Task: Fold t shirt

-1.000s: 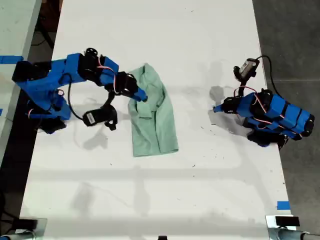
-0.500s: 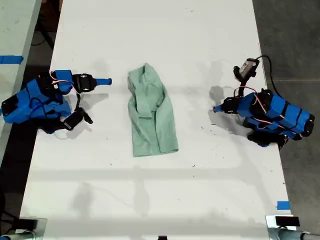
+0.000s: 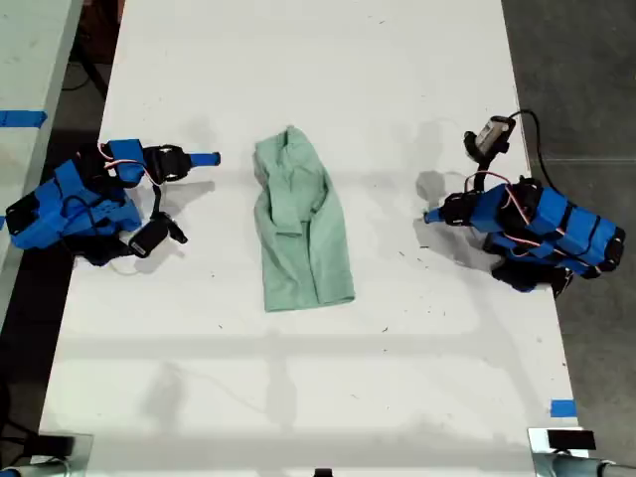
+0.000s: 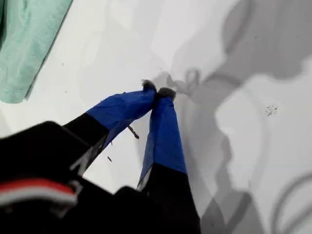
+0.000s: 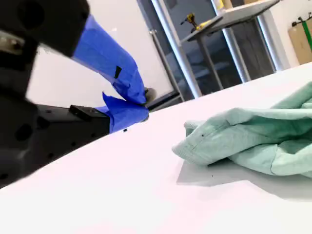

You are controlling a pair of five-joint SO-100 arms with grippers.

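One t shirt [image 3: 301, 229] laid mid-worktop [image 3: 298, 397], folded into narrow strip, between both arms, touched by neither. Fabric judged soft, light, limp; slip and bunching expected under drag. Hold best taken at hem corners or shoulder edge, pinched low against worktop. First gripper [image 4: 157, 91]: jaws closed tip to tip, nothing held, set low at exterior view's right. Second gripper [image 5: 139, 105]: jaws closed, nothing held, retracted at exterior view's left, pointed toward shirt.
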